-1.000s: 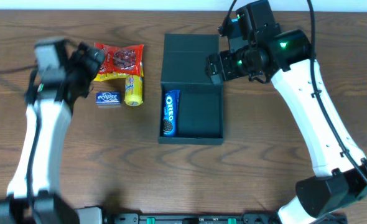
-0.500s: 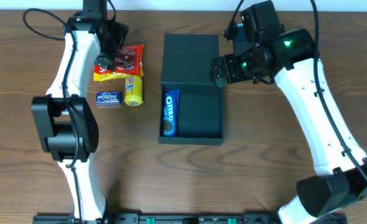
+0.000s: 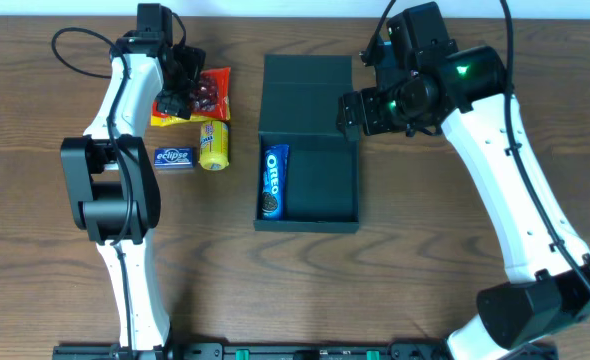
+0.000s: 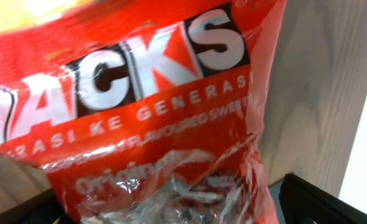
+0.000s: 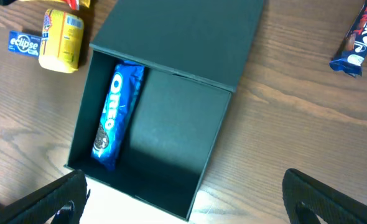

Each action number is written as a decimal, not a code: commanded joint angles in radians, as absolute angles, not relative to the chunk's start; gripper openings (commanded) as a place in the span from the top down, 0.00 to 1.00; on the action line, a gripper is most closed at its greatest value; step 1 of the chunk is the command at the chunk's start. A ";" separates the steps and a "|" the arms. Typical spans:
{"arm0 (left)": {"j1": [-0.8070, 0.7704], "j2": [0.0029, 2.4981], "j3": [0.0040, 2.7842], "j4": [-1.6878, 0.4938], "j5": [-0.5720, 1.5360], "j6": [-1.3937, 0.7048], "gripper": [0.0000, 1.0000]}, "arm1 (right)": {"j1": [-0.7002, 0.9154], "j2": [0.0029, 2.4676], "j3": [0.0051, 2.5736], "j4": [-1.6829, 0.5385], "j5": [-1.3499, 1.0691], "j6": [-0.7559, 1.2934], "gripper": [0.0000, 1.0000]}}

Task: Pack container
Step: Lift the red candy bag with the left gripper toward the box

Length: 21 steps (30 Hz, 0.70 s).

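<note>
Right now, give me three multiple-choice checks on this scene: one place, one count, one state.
1. Where is the Oreo pack relative to the container?
A) inside, right half
B) inside, along the left wall
C) outside, on its right
2. Items inside the container?
A) none
B) one
C) three
3. The container's lid is:
A) shut
B) missing
C) open, folded back
Answers: B, it hugs the left wall; B, only the Oreo pack; C, the lid lies flat behind the container.
</note>
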State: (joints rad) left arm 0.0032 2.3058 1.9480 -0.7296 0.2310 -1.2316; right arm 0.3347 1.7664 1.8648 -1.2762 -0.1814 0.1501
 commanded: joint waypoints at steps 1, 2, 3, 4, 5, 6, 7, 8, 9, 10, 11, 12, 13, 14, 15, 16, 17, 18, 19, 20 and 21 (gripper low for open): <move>0.007 2.319 1.973 -0.730 0.229 -1.237 0.04 | 0.327 1.761 1.870 -1.279 -0.189 0.164 0.01; 0.007 2.320 1.973 -0.732 0.229 -1.237 0.02 | 0.327 1.761 1.870 -1.278 -0.189 0.164 0.01; 0.007 2.321 1.973 -0.733 0.230 -1.234 0.00 | 0.327 1.761 1.870 -1.277 -0.188 0.164 0.01; 0.007 2.323 1.973 -0.736 0.231 -1.234 0.06 | 0.327 1.761 1.870 -1.276 -0.189 0.164 0.01; 0.007 2.323 1.973 -0.741 0.233 -1.234 0.07 | 0.327 1.761 1.870 -1.276 -0.189 0.164 0.01; 0.007 2.327 1.973 -0.749 0.234 -1.234 0.08 | 0.327 1.761 1.870 -1.276 -0.188 0.164 0.01; 0.007 2.329 1.973 -0.756 0.238 -1.234 0.08 | 0.327 1.761 1.870 -1.276 -0.189 0.164 0.01; 0.007 2.335 1.973 -0.760 0.238 -1.233 0.08 | 0.327 1.761 1.870 -1.276 -0.189 0.164 0.01; 0.007 2.338 1.972 -0.764 0.241 -1.233 0.08 | 0.327 1.761 1.870 -1.276 -0.189 0.164 0.01; 0.007 2.342 1.972 -0.763 0.245 -1.232 0.08 | 0.327 1.761 1.870 -1.276 -0.189 0.164 0.01; 0.007 2.344 1.972 -0.762 0.252 -1.230 0.09 | 0.327 1.761 1.870 -1.276 -0.189 0.164 0.01; 0.007 2.347 1.972 -0.763 0.254 -1.230 0.11 | 0.327 1.761 1.870 -1.277 -0.189 0.164 0.01; 0.007 2.349 1.972 -0.763 0.256 -1.230 0.16 | 0.327 1.761 1.870 -1.277 -0.189 0.164 0.01; 0.007 2.351 1.972 -0.764 0.256 -1.229 0.23 | 0.327 1.761 1.870 -1.277 -0.189 0.164 0.01; 0.007 2.352 1.972 -0.767 0.256 -1.227 0.27 | 0.327 1.761 1.870 -1.277 -0.189 0.164 0.01; 0.007 2.352 1.972 -0.767 0.255 -1.226 0.31 | 0.327 1.761 1.870 -1.278 -0.189 0.164 0.01; 0.007 2.352 1.972 -0.767 0.255 -1.226 0.35 | 0.327 1.761 1.870 -1.279 -0.189 0.164 0.01; 0.008 2.352 1.972 -0.767 0.255 -1.226 0.39 | 0.327 1.761 1.870 -1.280 -0.189 0.164 0.01; 0.008 2.352 1.972 -0.767 0.256 -1.226 0.42 | 0.327 1.761 1.870 -1.280 -0.189 0.164 0.01; 0.008 2.352 1.972 -0.767 0.256 -1.221 0.44 | 0.327 1.761 1.870 -1.280 -0.189 0.164 0.01; 0.008 2.352 1.972 -0.766 0.255 -1.213 0.47 | 0.327 1.761 1.870 -1.280 -0.189 0.164 0.01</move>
State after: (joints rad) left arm 0.0036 2.3268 1.9522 -0.7593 0.2604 -1.2301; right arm 0.3347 1.7664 1.8648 -1.2774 -0.1837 0.1524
